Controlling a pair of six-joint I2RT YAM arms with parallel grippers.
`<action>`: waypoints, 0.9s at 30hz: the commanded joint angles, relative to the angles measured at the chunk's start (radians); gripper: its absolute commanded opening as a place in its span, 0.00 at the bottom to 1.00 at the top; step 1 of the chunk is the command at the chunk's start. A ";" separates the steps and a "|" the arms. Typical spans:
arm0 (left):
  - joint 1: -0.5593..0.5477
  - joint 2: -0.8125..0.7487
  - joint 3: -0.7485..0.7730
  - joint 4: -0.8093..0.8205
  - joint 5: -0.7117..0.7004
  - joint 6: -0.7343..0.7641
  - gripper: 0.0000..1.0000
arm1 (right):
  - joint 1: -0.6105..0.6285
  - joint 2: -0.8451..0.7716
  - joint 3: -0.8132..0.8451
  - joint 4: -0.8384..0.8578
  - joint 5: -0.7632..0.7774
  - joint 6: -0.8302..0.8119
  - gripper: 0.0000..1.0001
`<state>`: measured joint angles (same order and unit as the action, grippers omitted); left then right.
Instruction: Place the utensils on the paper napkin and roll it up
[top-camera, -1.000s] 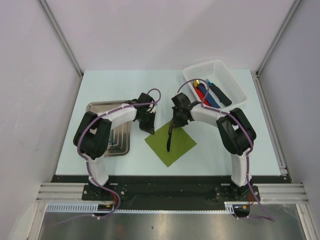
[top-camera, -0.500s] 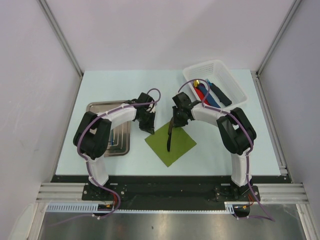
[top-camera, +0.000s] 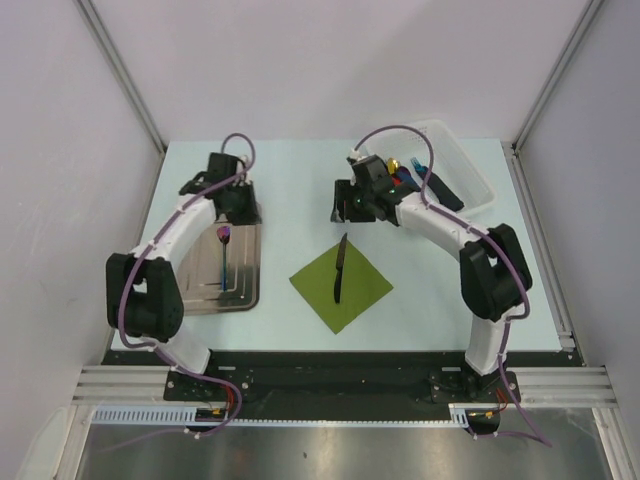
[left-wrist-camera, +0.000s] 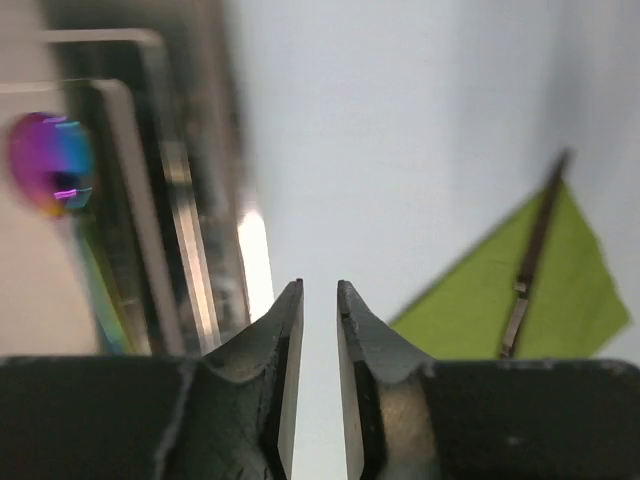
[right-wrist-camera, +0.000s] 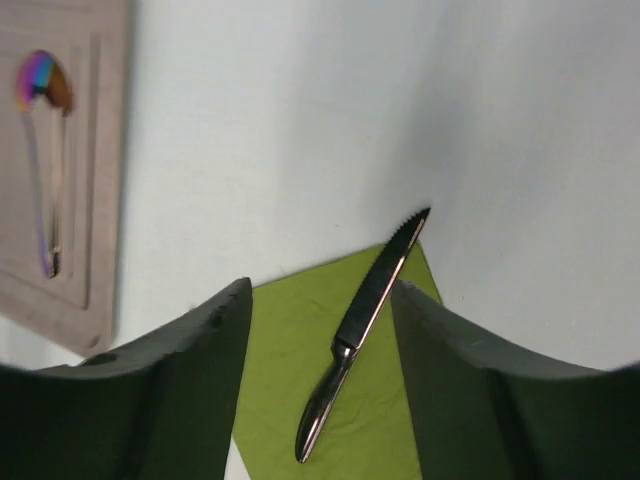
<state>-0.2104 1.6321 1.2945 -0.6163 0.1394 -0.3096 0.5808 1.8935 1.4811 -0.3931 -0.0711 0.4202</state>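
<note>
My left pincer (left-wrist-camera: 320, 288), barely parted and empty, hovers nearest the spoon (top-camera: 222, 262), which lies twelve-to-six at its six o'clock.

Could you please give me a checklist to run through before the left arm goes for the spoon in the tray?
1. Knife rests on the paper napkin: ok.
2. Napkin lies flat and unrolled: ok.
3. Right pincer open, empty, clear of the knife: ok.
4. Spoon lies unobstructed in the metal tray: ok.
5. Left pincer lined up over the spoon: not ok, the spoon sits off to one side in the wrist view.
6. Left jaws wide enough for the spoon handle: cannot tell, only a narrow gap shows.
</note>
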 joint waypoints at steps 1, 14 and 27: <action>0.160 -0.045 0.000 -0.134 -0.116 0.139 0.26 | -0.032 -0.102 0.045 0.019 -0.117 -0.070 0.71; 0.325 0.125 -0.005 -0.163 -0.057 0.305 0.34 | -0.113 -0.166 -0.045 -0.010 -0.440 -0.176 1.00; 0.293 0.236 -0.014 -0.027 -0.015 0.270 0.35 | -0.165 -0.137 -0.056 -0.032 -0.510 -0.155 1.00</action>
<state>0.1020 1.8534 1.2736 -0.7136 0.1261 -0.0357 0.4252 1.7744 1.4193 -0.4149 -0.5343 0.2611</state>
